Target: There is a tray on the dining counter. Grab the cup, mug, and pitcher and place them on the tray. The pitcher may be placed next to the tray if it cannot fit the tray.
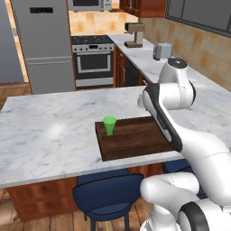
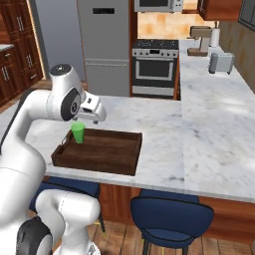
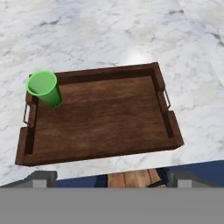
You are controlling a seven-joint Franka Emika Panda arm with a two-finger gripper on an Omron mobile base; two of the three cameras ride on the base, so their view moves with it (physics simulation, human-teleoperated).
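Cup (image 3: 44, 89) stands upright inside the tray's (image 3: 105, 122) far-left corner; gripper (image 3: 107, 178) hovers over the tray's near edge, jaws apart, empty.

One tray (image 3: 105, 118) lies on the dining counter (image 1: 49, 131), and one green cup (image 3: 45, 88) stands upright inside it, in a corner by one end handle. The tray carries two metal handles, one at each short end. Two dark blue stools (image 2: 169, 214) sit tucked under the near edge of the counter. Farther back there is one steel oven range (image 1: 93, 61), one tall grey refrigerator (image 1: 43, 43), one microwave (image 2: 158, 5) above the range, one brown coffee machine (image 1: 134, 35) and one silver toaster (image 1: 162, 50) on the side counter.
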